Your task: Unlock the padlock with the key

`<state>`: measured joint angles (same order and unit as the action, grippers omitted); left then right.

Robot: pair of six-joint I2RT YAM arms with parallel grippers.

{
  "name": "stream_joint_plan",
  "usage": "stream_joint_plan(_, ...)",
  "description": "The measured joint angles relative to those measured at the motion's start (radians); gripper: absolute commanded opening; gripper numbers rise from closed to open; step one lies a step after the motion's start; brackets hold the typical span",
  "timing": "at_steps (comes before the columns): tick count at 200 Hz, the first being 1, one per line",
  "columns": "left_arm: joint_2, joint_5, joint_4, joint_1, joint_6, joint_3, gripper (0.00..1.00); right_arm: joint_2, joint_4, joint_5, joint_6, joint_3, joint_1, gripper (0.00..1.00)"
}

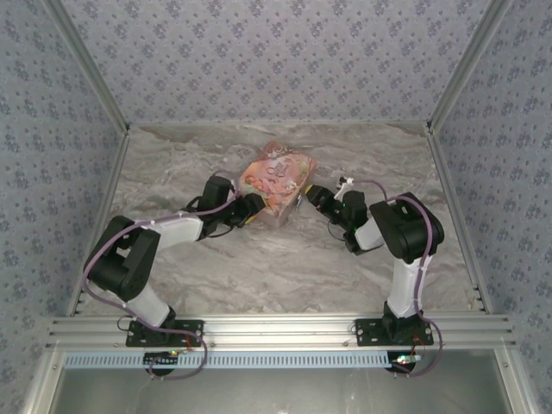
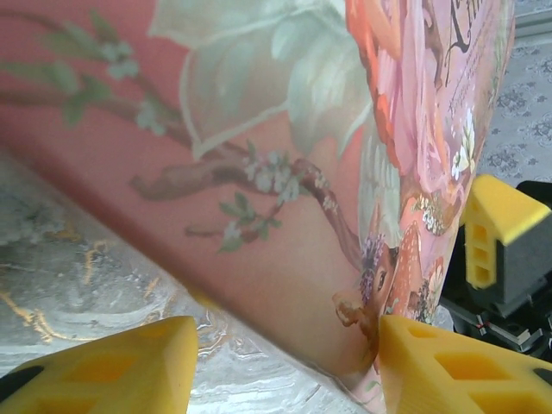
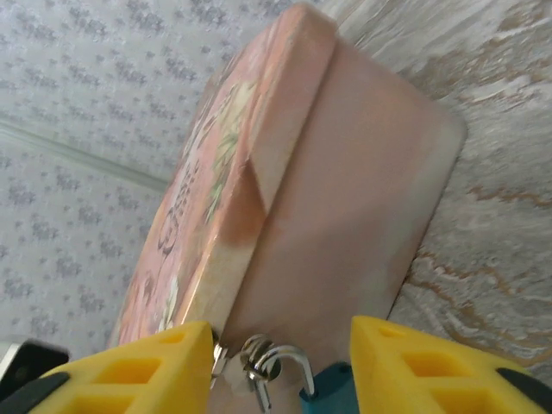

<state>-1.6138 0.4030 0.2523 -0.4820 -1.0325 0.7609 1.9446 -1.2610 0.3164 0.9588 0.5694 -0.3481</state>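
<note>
Both arms close in on a pink box [image 1: 278, 177] at the middle of a marbled grey table [image 1: 259, 276].

Blue-grey flowered wallpaper [image 1: 276, 60] lines the walls behind and at both sides, with metal rails along the bottom edge. In the top view each arm reaches up and inward, elbow bent. The left gripper [image 1: 253, 210] sits at the box's lower left edge and the right gripper [image 1: 304, 197] at its lower right corner. In the left wrist view the yellow fingers [image 2: 112, 371] stand spread, with the box's corner between them. In the right wrist view the fingers [image 3: 431, 362] are also parted. The padlock [image 3: 335, 398] hangs from the box's latch at the bottom centre, between the fingertips, its teal body nearer the right finger.
</note>
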Motion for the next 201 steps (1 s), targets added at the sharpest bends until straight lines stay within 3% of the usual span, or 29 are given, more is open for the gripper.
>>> stream_joint_plan(69,0.025,0.009,-0.018,0.038,0.011,-0.018,0.55,0.021,0.01,0.132,-0.097,0.037,-0.02,0.74)
stream_joint_plan(155,0.037,0.015,-0.032,0.056,0.018,-0.025,0.55,0.054,0.062,0.156,-0.188,0.099,-0.038,0.74)
stream_joint_plan(201,0.038,0.015,-0.032,0.059,0.018,-0.025,0.55,0.074,0.085,0.185,-0.208,0.146,-0.045,0.7)
